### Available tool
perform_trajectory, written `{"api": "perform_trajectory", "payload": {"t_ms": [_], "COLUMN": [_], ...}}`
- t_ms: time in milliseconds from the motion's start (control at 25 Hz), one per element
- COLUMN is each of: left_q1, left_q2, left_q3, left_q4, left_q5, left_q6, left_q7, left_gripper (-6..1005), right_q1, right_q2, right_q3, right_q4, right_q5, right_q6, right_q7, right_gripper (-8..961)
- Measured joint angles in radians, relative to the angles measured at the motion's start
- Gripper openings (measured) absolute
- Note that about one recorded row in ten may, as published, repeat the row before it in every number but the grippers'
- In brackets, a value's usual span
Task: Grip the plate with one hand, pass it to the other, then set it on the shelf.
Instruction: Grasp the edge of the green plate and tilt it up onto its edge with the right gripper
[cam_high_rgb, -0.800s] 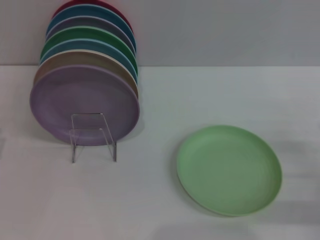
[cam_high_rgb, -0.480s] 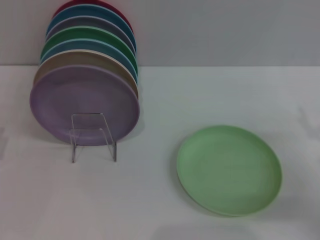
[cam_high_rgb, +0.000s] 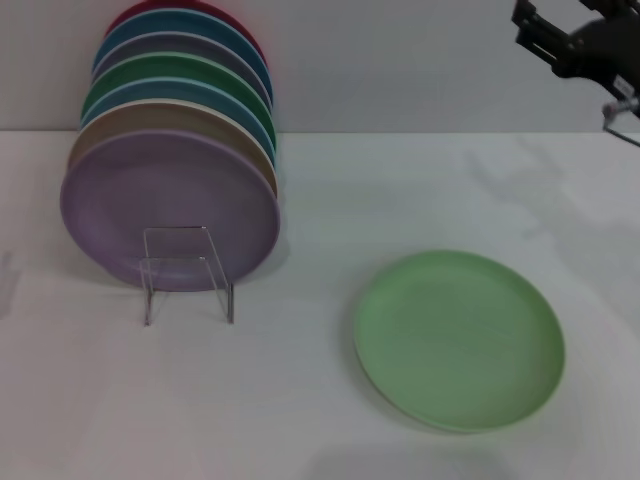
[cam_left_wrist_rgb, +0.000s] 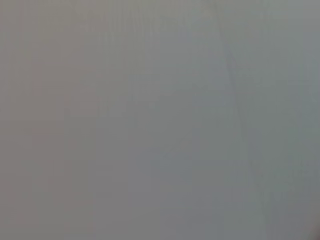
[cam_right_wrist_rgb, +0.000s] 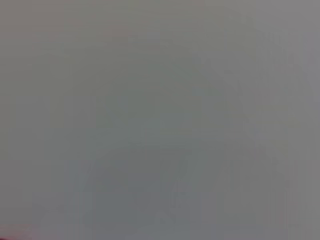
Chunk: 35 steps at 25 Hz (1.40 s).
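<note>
The pale mint-green plate (cam_high_rgb: 459, 340) lies flat on the white table, front right in the head view. The silvery wire shelf (cam_high_rgb: 187, 276) stands at the left, its squarish front loop before a row of upright plates. My right gripper (cam_high_rgb: 548, 38), black linked bars, hangs high at the top right corner, well above and behind the mint plate and apart from it. My left gripper is out of view. Both wrist views show only a plain grey surface.
Several upright plates fill the shelf: a lilac-purple plate (cam_high_rgb: 168, 207) in front, then a tan one, blue ones, an emerald-green plate (cam_high_rgb: 180, 70) and a red one at the back. The white table (cam_high_rgb: 400, 190) meets a grey wall behind.
My right gripper has come into the head view at the top right corner; it was not visible before. The plate and shelf have not moved.
</note>
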Motion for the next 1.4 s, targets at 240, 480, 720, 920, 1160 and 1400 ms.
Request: {"api": "perform_trajectory", "payload": {"t_ms": [240,480,720,920,1160,1400], "left_q1": [-0.015,-0.029,-0.044,-0.046,-0.040,-0.034], "left_q2": [0.001,0.003,0.003,0.004,0.005,0.002], "left_q3": [0.000,0.000,0.000,0.000,0.000,0.002], "left_q4": [0.000,0.000,0.000,0.000,0.000,0.000], "left_q5": [0.000,0.000,0.000,0.000,0.000,0.000], "left_q6": [-0.001,-0.020,-0.054,-0.061,-0.060,-0.060], "left_q7": [0.001,0.002,0.002,0.002,0.002,-0.004], "left_gripper": [786,786,787,787,787,787], "right_q1": [0.001,0.074,0.131,0.152,0.180,0.209], "right_q2": [-0.045,-0.038,-0.031,-0.031,-0.035,-0.029], "right_q3": [0.040,0.186,0.263,0.325,0.385,0.387], "right_q4": [0.271,0.320,0.329,0.370,0.370,0.228], "right_q5": [-0.895,-1.275,-1.457,-1.545,-1.712,-1.800], "right_q6": [-0.226,0.163,0.600,0.851,1.057,1.104], "right_q7": [1.093,1.627,1.812,1.926,1.981,1.955], "right_gripper": [836,835,834,834,833,832]}}
